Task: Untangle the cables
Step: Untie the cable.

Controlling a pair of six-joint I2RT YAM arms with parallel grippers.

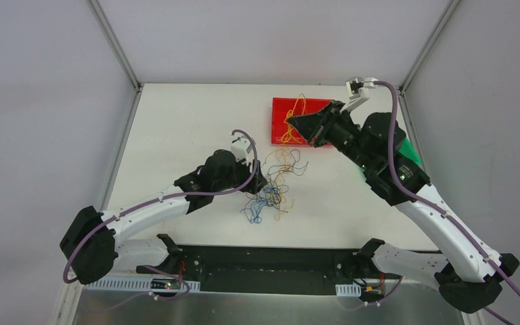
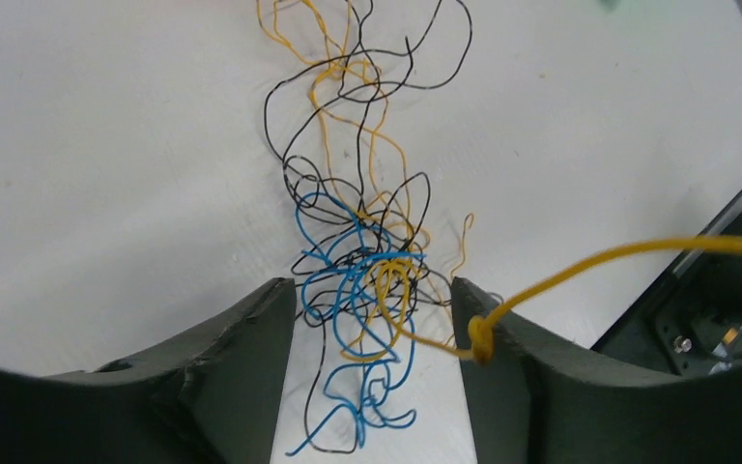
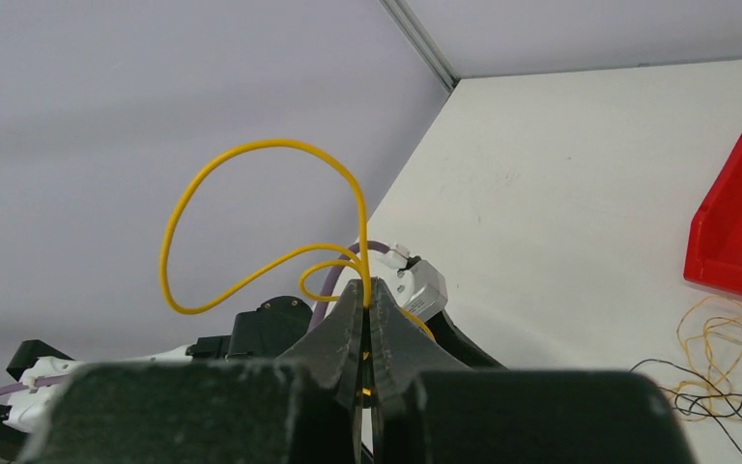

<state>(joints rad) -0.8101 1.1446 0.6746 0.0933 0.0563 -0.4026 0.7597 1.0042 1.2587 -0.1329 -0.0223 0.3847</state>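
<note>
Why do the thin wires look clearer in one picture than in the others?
Top external view: soft, even light, faint shadows, but the cables are too tiny to separate. Left wrist view: close, so strands look crisp; the left gripper fingers are dark and slightly soft. Right wrist view: the right gripper is a dark mass, the yellow cable stands out brightly.

The white-and-black left arm (image 1: 149, 206) is stretched forward and low, and the dark two-finger left hand (image 2: 375, 295) is about half open. The matching right arm (image 1: 440, 223) is raised and reached forward; the dark right hand (image 3: 369, 295) is clamped shut on a thin yellow wire (image 3: 251, 155).
</note>
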